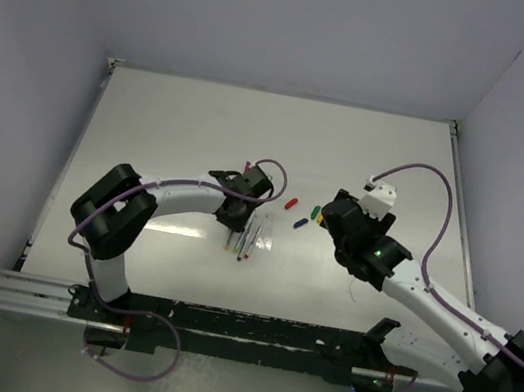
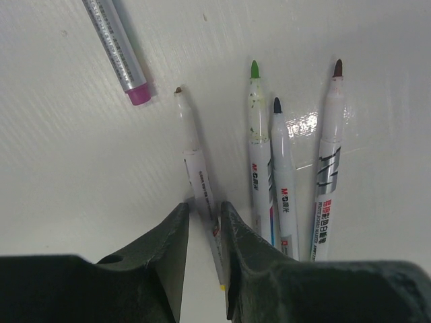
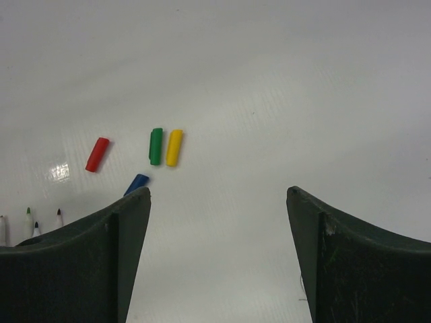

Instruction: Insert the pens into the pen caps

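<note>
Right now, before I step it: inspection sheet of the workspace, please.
Surface: white table, glare patch beside the pens.
Job's things: four pens lying side by side at the left gripper, a fifth beyond them; red cap, green cap, yellow cap and blue cap loose ahead of the right gripper; no loose purple one seen.
Clutter: nothing seen.
Grippers: left gripper narrowed, straddling one pen, grip unclear; right gripper open, empty.
Cables: purple cables looped along both arms.
Surroundings: plain pale walls; black rail at the near edge.
</note>
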Available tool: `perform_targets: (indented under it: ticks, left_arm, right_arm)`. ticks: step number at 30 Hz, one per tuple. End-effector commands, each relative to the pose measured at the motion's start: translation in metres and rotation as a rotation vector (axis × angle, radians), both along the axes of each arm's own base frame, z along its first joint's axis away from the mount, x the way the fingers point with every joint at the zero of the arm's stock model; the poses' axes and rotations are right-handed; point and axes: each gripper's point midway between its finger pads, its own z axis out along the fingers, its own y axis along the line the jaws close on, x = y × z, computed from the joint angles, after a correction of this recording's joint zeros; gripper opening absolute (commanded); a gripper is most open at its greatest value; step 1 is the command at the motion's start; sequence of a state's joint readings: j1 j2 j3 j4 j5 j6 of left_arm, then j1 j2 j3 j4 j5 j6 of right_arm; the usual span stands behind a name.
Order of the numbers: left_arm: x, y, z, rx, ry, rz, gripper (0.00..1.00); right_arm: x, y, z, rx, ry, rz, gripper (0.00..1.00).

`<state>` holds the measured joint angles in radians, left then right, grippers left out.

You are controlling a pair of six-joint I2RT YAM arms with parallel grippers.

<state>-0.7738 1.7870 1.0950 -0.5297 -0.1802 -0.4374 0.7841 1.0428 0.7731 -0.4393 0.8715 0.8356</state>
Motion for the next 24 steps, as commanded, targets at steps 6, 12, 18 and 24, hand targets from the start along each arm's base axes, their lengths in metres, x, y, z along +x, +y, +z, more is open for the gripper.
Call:
perform_targets:
  ticks: [6, 12, 18, 24]
  left_arm:
    - [-0.045, 0.031, -0.03, 0.113, 0.174, -0.006, 0.28]
    - [-0.047, 0.031, -0.041, 0.122, 0.192, -0.006, 0.27]
    - [-0.047, 0.035, -0.058, 0.156, 0.206, 0.005, 0.19]
    - [-0.053, 0.038, -0.072, 0.172, 0.242, -0.017, 0.0]
  right_arm:
    - [0.007, 0.004, 0.021, 0.043, -0.052, -0.02, 0.84]
    - [0.007, 0.003, 0.021, 0.043, -0.048, -0.019, 0.82]
    - [0.004, 0.001, 0.02, 0.041, -0.047, -0.02, 0.78]
    - [0.001, -0.005, 0.021, 0.036, -0.052, -0.033, 0.78]
